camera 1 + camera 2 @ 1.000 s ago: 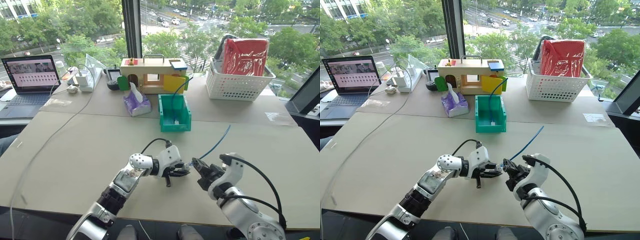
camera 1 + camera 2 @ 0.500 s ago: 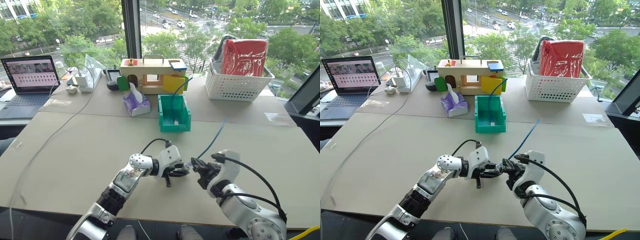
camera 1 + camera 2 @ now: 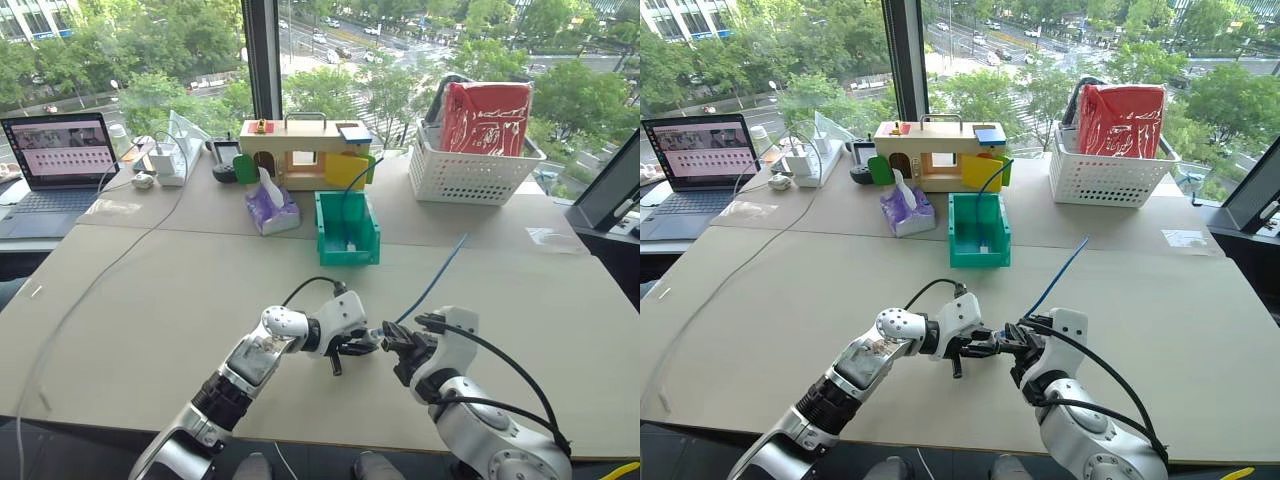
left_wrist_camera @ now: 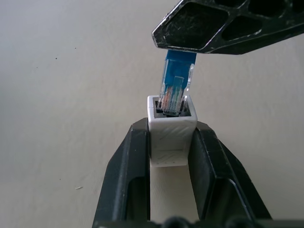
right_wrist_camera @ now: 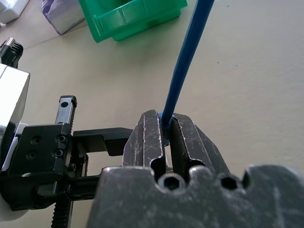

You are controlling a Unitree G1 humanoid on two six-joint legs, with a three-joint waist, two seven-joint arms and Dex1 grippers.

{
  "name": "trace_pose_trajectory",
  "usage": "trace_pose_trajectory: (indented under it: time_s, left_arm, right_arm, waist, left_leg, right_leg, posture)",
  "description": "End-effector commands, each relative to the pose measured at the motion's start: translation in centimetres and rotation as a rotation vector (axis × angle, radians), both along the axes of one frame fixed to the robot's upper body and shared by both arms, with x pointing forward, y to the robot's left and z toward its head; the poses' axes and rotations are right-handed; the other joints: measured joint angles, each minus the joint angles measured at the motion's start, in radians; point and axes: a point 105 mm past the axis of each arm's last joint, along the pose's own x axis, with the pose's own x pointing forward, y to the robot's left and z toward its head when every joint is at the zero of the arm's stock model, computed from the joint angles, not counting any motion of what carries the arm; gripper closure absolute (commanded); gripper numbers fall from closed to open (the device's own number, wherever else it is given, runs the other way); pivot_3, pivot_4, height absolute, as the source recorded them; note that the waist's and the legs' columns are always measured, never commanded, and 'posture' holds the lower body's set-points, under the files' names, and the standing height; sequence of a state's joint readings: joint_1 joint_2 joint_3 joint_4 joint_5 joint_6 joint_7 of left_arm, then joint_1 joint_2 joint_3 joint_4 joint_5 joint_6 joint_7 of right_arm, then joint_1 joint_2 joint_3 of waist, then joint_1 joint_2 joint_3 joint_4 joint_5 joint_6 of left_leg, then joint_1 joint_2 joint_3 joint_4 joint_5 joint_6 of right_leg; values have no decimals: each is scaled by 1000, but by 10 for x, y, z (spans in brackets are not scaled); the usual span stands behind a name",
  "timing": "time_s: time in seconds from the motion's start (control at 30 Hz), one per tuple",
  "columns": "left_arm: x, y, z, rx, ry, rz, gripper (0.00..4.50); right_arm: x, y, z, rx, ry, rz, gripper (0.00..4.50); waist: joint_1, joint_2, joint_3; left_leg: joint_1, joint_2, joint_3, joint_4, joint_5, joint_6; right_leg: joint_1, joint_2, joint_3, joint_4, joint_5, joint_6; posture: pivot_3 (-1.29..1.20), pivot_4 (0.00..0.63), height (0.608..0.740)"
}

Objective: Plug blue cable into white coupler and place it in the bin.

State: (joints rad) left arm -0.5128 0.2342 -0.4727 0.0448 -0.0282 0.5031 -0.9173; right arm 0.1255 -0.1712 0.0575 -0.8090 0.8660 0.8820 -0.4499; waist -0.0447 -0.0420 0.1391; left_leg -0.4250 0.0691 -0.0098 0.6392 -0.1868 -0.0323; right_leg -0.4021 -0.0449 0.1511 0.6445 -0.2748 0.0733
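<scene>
Both pincers meet low over the beige table (image 3: 150,290), tips nearly touching. Left gripper (image 4: 172,137) pinches the white coupler (image 4: 172,135) between its two black fingers (image 4: 128,175), socket facing away from the wrist. Right gripper (image 5: 164,133) is pressed together on the blue cable (image 5: 185,61), just behind its plug. In the left wrist view the clear-blue plug (image 4: 176,90) has its tip inside the coupler's dark socket, while most of its body stands outside it. One of the right gripper's black fingers (image 4: 228,26) sits just past the plug.

Beyond the two pincers, well apart from them, the table carries larger things first: an open laptop (image 3: 57,155) far off on the left gripper's side, a white lattice basket (image 3: 470,170) with a red bag (image 3: 488,115) in it on the right gripper's side, and a wooden toy house (image 3: 300,150) straight ahead by the window. Just nearer than the house stands the bin (image 3: 347,228), teal-green, with another blue cord (image 3: 345,195) dropping into it. A purple tissue pack (image 3: 273,208) lies beside the bin, towards the left gripper's side. From the right gripper the blue cable rises in a slant away from the pincers, ending free in the air to the right of the bin, not touching it.
</scene>
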Motion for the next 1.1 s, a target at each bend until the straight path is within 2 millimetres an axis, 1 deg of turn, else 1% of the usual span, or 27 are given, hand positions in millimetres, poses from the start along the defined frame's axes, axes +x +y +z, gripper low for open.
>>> trace_pose_trajectory:
  time_s: [0.03,0.27,0.43,0.53,0.67,0.77,0.87,0.97,1.03,1.1]
  left_arm:
    - [-11,-2,-16,53,63,-8,3869]
    - [-15,-3,-17,55,68,-5,3869]
    - [-17,-4,-18,56,71,-7,3869]
    - [-18,-4,-18,56,69,-7,3869]
    - [-17,-5,-17,52,65,-1,3869]
    - [-17,-5,-16,49,65,3,3869]
    - [-17,-6,-16,47,66,2,3869]
    - [-17,-6,-17,46,70,2,3869]
    - [-18,-6,-17,45,76,5,3869]
    - [-18,-5,-17,45,79,8,3869]
  right_arm:
    - [-13,21,-24,-32,117,111,4500]
    - [-14,28,-26,-46,124,151,4500]
    - [-6,38,-30,-76,136,203,4500]
    - [-3,38,-33,-105,143,222,4500]
    - [-3,37,-34,-170,142,255,4500]
    - [-3,35,-35,-170,147,244,4500]
    - [-4,37,-36,-143,156,244,4500]
    - [-8,39,-41,-68,188,242,4500]
    - [-12,34,-53,-50,233,238,4500]
    - [-14,33,-61,-39,258,239,4500]
  waist:
    - [-2,0,0]
    - [-3,-2,-7]
    - [-9,-3,-12]
    - [-13,-4,-13]
    - [-20,-5,-13]
    - [-21,-6,-15]
    - [-21,-7,-16]
    - [-21,-8,-17]
    - [-21,-9,-18]
    - [-21,-10,-20]
  left_leg:
    - [0,0,0,0,0,0]
    - [3,0,0,-5,0,0]
    - [4,0,0,-7,0,0]
    - [8,0,0,-9,0,0]
    - [17,0,0,-11,0,0]
    - [19,0,0,-11,0,0]
    - [19,0,0,-12,0,0]
    - [19,0,0,-12,0,0]
    - [19,1,-1,-13,0,0]
    - [19,1,-1,-13,0,-1]
  right_leg:
    - [0,0,0,0,0,0]
    - [0,0,0,0,-2,-2]
    - [0,0,0,0,-3,-3]
    - [3,1,0,0,-3,-4]
    - [12,0,0,-3,-8,-10]
    - [13,0,0,-3,-9,-11]
    - [13,0,0,-3,-9,-11]
    - [13,0,0,-3,-9,-11]
    - [13,0,0,-4,-9,-11]
    - [14,0,-1,-4,-10,-10]
  posture:
    - [0,150,721]
    - [0,150,721]
    - [0,150,721]
    - [0,150,721]
    - [0,150,721]
    - [0,150,721]
    - [0,150,721]
    - [0,150,721]
    - [0,150,721]
    - [0,150,721]
